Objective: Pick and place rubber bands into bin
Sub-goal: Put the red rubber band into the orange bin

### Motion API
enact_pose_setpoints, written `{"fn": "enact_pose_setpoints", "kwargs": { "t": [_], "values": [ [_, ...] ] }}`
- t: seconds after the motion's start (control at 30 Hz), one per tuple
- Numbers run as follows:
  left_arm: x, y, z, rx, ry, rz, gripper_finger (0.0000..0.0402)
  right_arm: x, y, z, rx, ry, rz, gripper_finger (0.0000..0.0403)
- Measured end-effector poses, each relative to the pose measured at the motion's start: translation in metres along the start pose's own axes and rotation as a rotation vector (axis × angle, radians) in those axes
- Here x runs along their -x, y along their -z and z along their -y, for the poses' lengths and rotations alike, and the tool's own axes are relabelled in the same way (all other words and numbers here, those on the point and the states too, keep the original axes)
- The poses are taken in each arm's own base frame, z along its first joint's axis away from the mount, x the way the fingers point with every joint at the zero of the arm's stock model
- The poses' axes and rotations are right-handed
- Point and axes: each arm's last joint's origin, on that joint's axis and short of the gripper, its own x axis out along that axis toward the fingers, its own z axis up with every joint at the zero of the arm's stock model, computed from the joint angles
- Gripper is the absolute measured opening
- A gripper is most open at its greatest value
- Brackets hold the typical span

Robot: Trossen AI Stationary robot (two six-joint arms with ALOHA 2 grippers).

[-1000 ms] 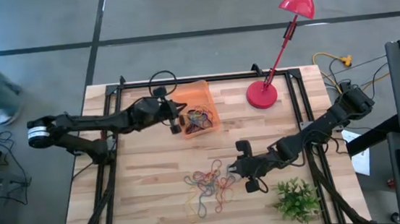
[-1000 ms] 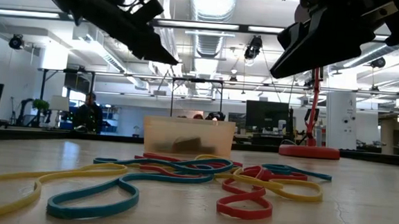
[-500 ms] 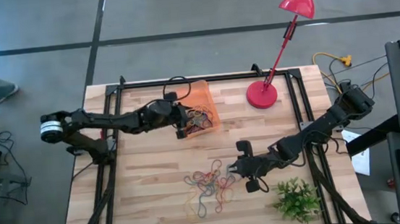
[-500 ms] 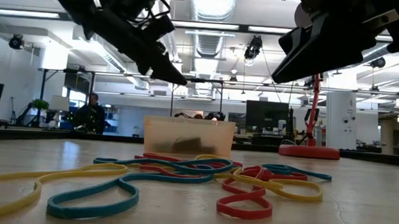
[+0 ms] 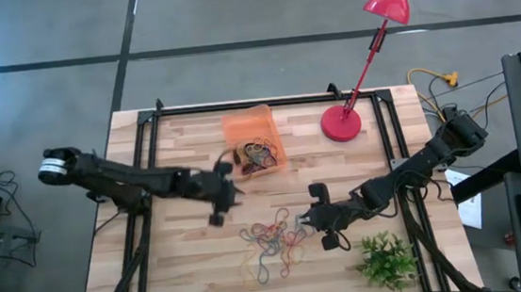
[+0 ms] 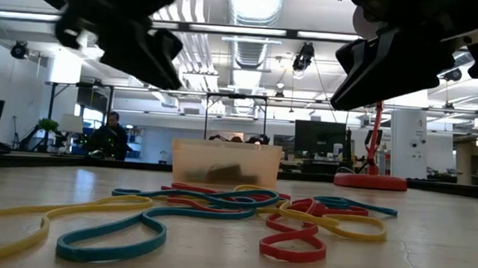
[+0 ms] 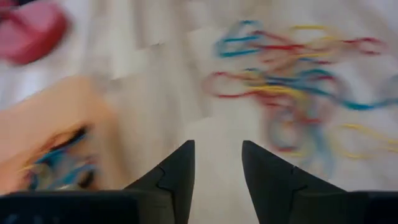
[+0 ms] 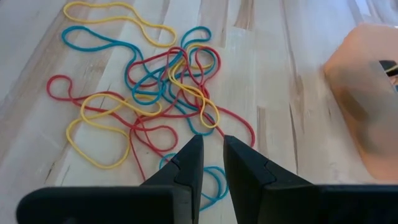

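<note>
High view left the left end effector blurred, fingers apart and empty, between the bin and the rubber bands on the counter; right end effector nearly together, empty.

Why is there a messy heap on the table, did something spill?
Nothing looks spilled or broken. The tangled rubber bands lie loose on the table, and more sit inside the upright orange bin. The red lamp stands upright.
</note>
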Motion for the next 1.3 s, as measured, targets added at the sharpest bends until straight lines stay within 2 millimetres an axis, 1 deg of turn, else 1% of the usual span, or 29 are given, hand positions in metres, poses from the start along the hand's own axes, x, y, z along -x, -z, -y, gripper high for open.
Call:
{"fn": "enact_pose_setpoints", "kwargs": {
  "t": [0.07, 0.13, 0.3, 0.5, 0.6, 0.77, 0.9, 1.1, 1.3],
  "values": [
    [-0.001, -0.002, 0.016, -0.029, 0.049, 0.006, 0.0116, 0.0, 0.0, 0.0, 0.02, 0.001, 0.004, 0.0052],
    [-0.005, -0.005, 0.027, -0.048, 0.076, 0.01, 0.0116, -0.001, -0.001, 0.002, 0.024, 0.004, 0.006, 0.0052],
    [-0.019, -0.007, 0.041, -0.065, 0.089, 0.023, 0.0116, -0.002, -0.002, 0.004, 0.002, 0.011, 0.014, 0.0052],
    [-0.047, 0.003, 0.047, -0.076, 0.106, -0.032, 0.0115, -0.002, -0.001, 0.004, -0.01, 0.01, 0.017, 0.0052],
    [-0.06, 0.004, 0.052, -0.077, 0.15, -0.041, 0.0115, -0.002, -0.001, 0.004, -0.017, 0.01, 0.018, 0.0052],
    [-0.075, 0.004, 0.059, -0.09, 0.179, -0.07, 0.0115, -0.002, 0.001, 0.004, -0.02, 0.01, 0.012, 0.0052],
    [-0.08, 0.004, 0.063, -0.115, 0.182, -0.08, 0.0115, -0.002, 0.002, 0.004, -0.019, 0.01, 0.01, 0.0052],
    [-0.083, 0.008, 0.063, -0.12, 0.17, -0.1, 0.0115, -0.003, 0.004, 0.004, -0.018, 0.01, 0.005, 0.0052],
    [-0.09, 0.012, 0.065, -0.128, 0.17, -0.114, 0.0115, -0.003, 0.005, 0.005, -0.021, 0.011, 0.003, 0.0052]
  ]
}}
